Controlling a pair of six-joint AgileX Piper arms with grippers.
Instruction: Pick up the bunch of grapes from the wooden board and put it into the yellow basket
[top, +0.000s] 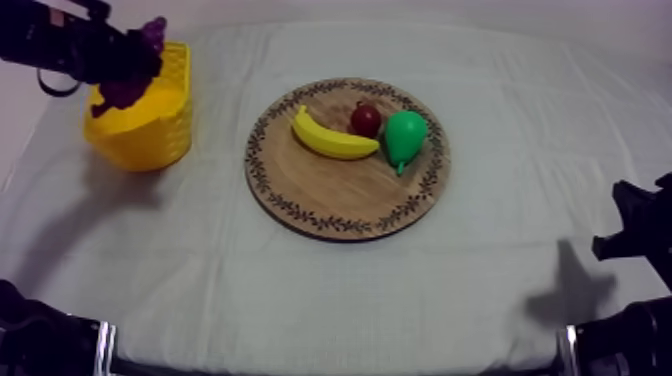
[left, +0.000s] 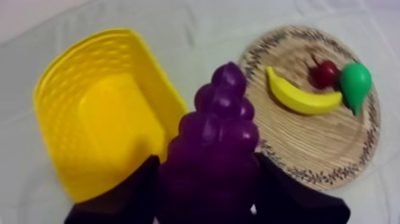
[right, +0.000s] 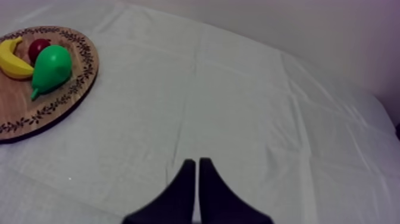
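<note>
My left gripper (top: 128, 62) hangs over the yellow basket (top: 165, 125) at the table's far left, shut on the purple bunch of grapes (top: 135, 70). In the left wrist view the grapes (left: 215, 152) sit between my black fingers (left: 134, 193), held above the basket (left: 95, 119) near its rim. The round wooden board (top: 345, 195) in the middle carries a banana (top: 330, 138), a small red fruit (top: 365, 120) and a green pear (top: 405, 137). My right gripper (right: 197, 179) is shut on nothing, low over bare cloth to the right of the board (right: 36, 113).
The grey-white cloth covers the whole table. My right arm (top: 640, 235) rests at the right edge. Open cloth lies between the basket and the board, and all along the front of the table.
</note>
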